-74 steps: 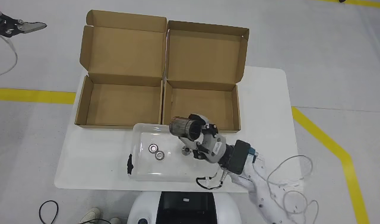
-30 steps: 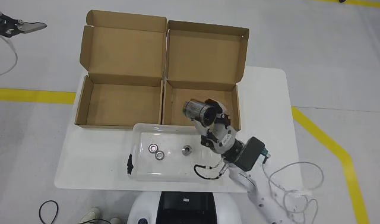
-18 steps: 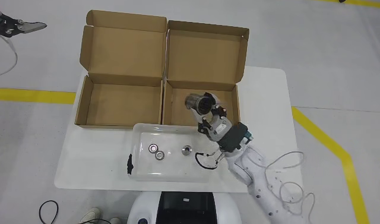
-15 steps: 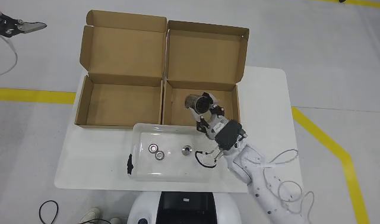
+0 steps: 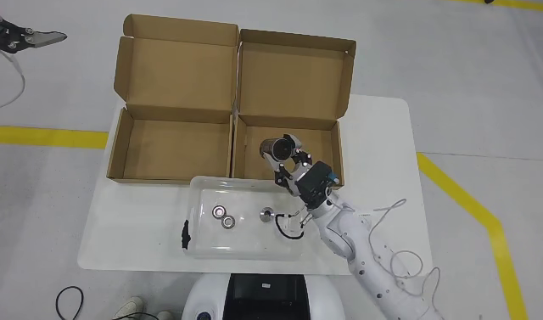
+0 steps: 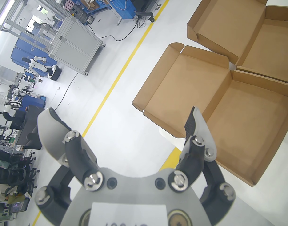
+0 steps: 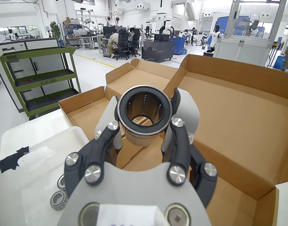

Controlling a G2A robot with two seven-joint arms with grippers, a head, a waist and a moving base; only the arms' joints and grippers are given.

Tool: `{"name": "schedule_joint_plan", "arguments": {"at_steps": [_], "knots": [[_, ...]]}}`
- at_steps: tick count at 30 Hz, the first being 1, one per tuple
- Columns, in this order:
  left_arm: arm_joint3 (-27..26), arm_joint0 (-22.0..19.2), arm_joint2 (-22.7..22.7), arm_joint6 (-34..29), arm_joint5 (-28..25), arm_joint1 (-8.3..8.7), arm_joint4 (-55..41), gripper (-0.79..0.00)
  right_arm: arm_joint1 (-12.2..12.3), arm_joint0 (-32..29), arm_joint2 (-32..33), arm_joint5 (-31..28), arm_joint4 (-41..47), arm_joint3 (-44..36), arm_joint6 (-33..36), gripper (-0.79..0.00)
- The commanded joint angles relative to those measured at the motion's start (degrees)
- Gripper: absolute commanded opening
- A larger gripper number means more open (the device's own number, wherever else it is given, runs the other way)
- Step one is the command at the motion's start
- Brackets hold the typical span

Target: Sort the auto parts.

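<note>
Your right gripper has its jaws narrow, clamped on the steel sleeve, one finger each side of the barrel. The sleeve is a short hollow cyl. Its long axis runs nearly in line w/ the gripper and is tilted down. The near open end, w/ a black ring round the rim, faces back at the wrist cam. The far end points down at the floor of the right box, and you can see cardboard thru the bore. The inside wall has lengthwise slotted tracks; the outside is smooth, dull metal. The sleeve sits over the box's left part, about midway between the front and back walls. Can't tell whether it touches the floor.

The right box and left box stand side by side, walls touching. Both are plain brown cardboard w/ lids flipped open to the far side.

In front of them on the white table is the clear plastic tray, w/ rounded corners and black tape on its left rim. In it are a small metal ring, another ring just beside it, and a round part apart to the right, nr the arm.

Your left gripper hangs left of the boxes, over the floor, jaws spread wide.
</note>
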Motion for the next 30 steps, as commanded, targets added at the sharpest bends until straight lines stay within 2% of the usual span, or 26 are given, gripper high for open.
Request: {"name": "schedule_joint_plan", "arguments": {"at_steps": [1, 21, 25, 30], "knots": [[0.0, 0.0, 0.0, 0.0, 0.0, 0.0, 0.0, 0.0, 0.0, 0.0, 0.0, 0.0, 0.0, 0.0, 0.0, -0.785], [0.0, 0.0, 0.0, 0.0, 0.0, 0.0, 0.0, 0.0, -0.1, 0.1, 0.0, 0.4, 0.2, -0.1, 0.9, -0.785], [0.0, 0.0, 0.0, 0.0, 0.0, 0.0, 0.0, 0.0, -0.7, 2.1, -1.3, 0.4, 0.9, 1.1, 2.7, -0.785], [0.0, 0.0, 0.0, 0.0, 0.0, 0.0, 0.0, 0.0, -1.9, 5.6, -3.8, 3.2, 1.3, 4.4, 6.5, -0.785]]}}
